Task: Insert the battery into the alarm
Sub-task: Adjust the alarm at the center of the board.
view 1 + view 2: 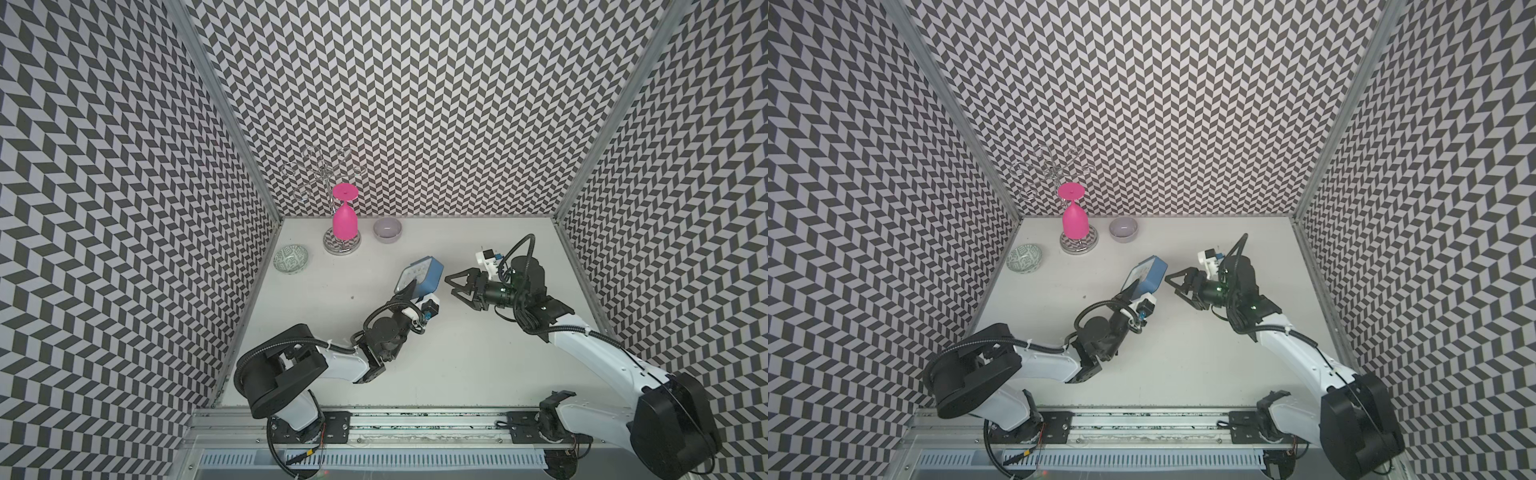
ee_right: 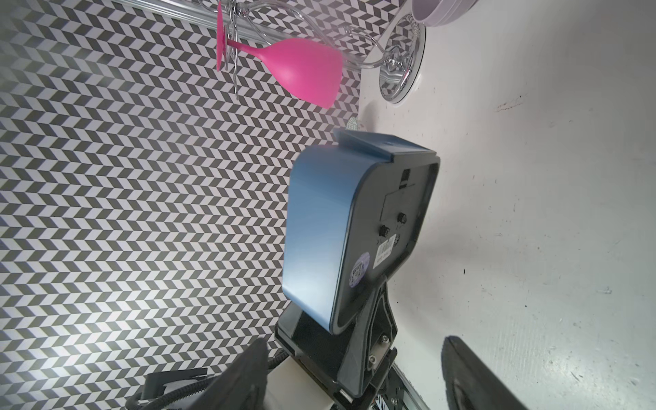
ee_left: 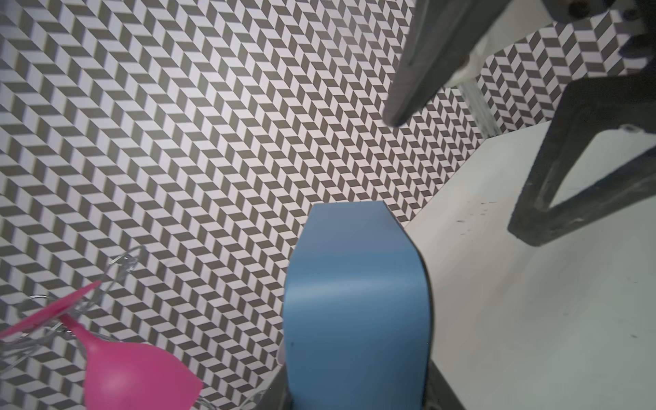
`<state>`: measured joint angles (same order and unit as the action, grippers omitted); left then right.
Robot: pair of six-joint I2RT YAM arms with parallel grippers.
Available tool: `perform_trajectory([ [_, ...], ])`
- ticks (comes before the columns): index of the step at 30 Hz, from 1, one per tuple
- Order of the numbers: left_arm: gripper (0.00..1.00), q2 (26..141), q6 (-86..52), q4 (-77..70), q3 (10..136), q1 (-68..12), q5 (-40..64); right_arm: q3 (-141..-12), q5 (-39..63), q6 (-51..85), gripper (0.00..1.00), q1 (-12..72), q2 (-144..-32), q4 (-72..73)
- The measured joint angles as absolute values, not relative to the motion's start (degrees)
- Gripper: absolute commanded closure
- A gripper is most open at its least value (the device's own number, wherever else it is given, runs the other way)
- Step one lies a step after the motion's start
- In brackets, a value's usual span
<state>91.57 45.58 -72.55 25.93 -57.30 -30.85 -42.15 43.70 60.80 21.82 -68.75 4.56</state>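
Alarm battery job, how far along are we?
Done: the left tool grips the alarm, lifted, black back facing the right tool. In hand: the right tool is open and empty beside it. Left: no battery shows anywhere, so insertion is unconfirmed.

Slim pickings for reading here. Centre of the right wrist view, on the black back of the clock: a white label with barcode stripes and a line of print, too small to make out. Just beside it, lower down, sits a round sticker with a square code pattern, and that can't be read either. In both top views, mid-frame, the dial shows dark marks round its edge, but no single numeral comes out clear. So nothing legible.
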Motion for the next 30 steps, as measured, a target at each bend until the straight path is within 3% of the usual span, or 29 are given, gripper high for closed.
perform_trajectory([
  [12, 0.78, 100.51, 67.79, -83.99, 25.93, -61.41, -38.33, -42.15, 45.58, 60.14, 0.26, 21.61, -71.7, 4.69],
  [27, 0.78, 102.39, 74.13, -85.25, 26.11, -63.64, -38.46, -43.99, 45.87, 55.64, 0.27, 21.61, -74.91, 2.61],
  [30, 0.78, 102.87, 75.07, -85.21, 26.3, -64.12, -38.57, -44.27, 45.87, 55.0, 0.33, 21.63, -76.23, 2.37],
])
